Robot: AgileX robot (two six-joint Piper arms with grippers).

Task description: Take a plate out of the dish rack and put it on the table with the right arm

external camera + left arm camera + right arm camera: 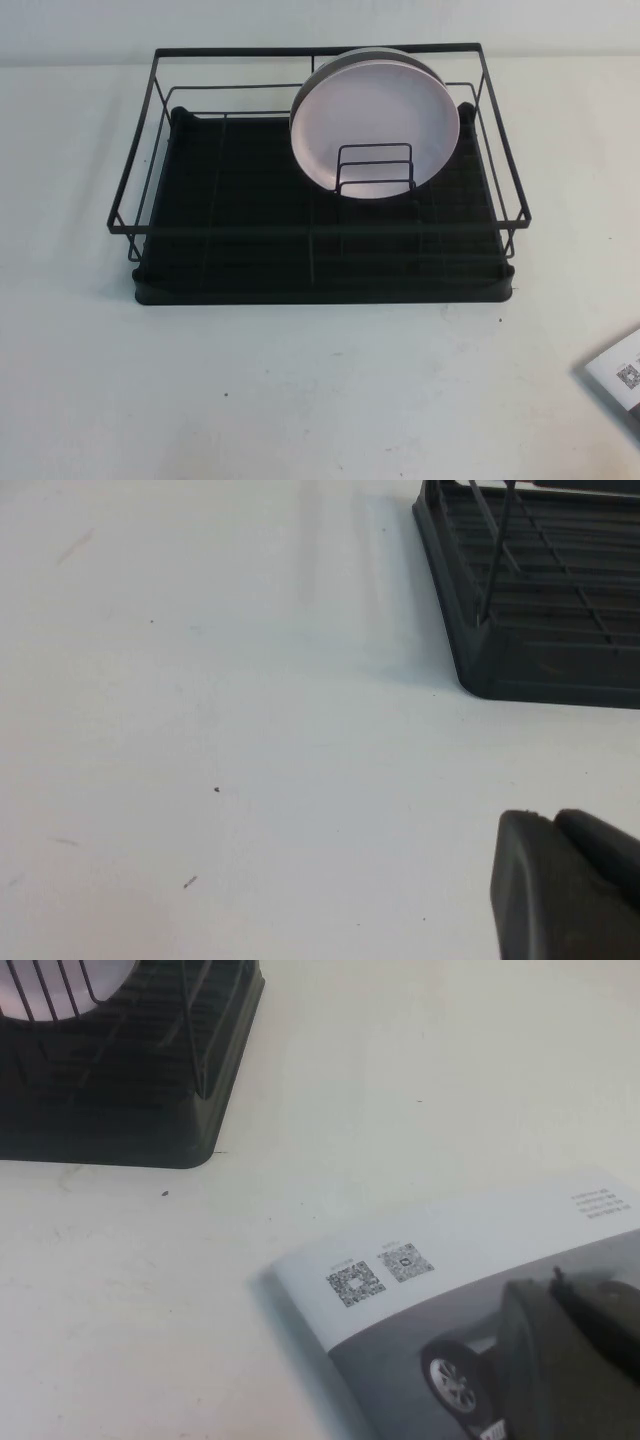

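The pale pink plate [375,125] stands on edge in the back right of the black dish rack [250,250], behind a small upright wire holder [375,170]. A grey-blue plate [340,62] stands just behind it. Neither arm shows in the high view. In the right wrist view my right gripper [555,1285] is shut and empty, low over a printed leaflet [430,1290], apart from the rack's corner [120,1090]; a part of the plate [50,985] shows. In the left wrist view my left gripper [550,820] is shut and empty over the table [200,730], near the rack's corner [540,610].
The leaflet [620,375], with QR codes and a car picture, lies at the table's front right edge. The off-white table [300,400] stretches bare in front of the rack and to both sides of it.
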